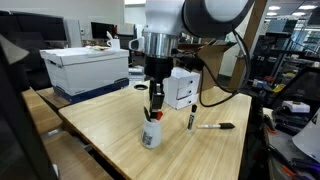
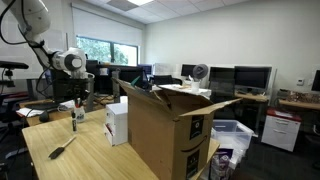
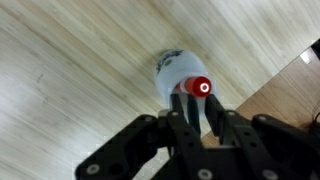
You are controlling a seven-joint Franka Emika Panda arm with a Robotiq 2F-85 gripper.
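In an exterior view, the red-capped marker stands in a white cup on the surface. In an exterior view, the cup is tiny. Wrist view: the fingers flank the marker; I cannot tell whether they pinch it. It looks light, stiff and slick, best taken by its upper barrel.

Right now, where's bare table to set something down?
Free: tabletop in front of the white cup toward the near corner; the strip between it and the large white box. Crowded: black marker, foam brush and small white box on its other side; gripper over the cup.
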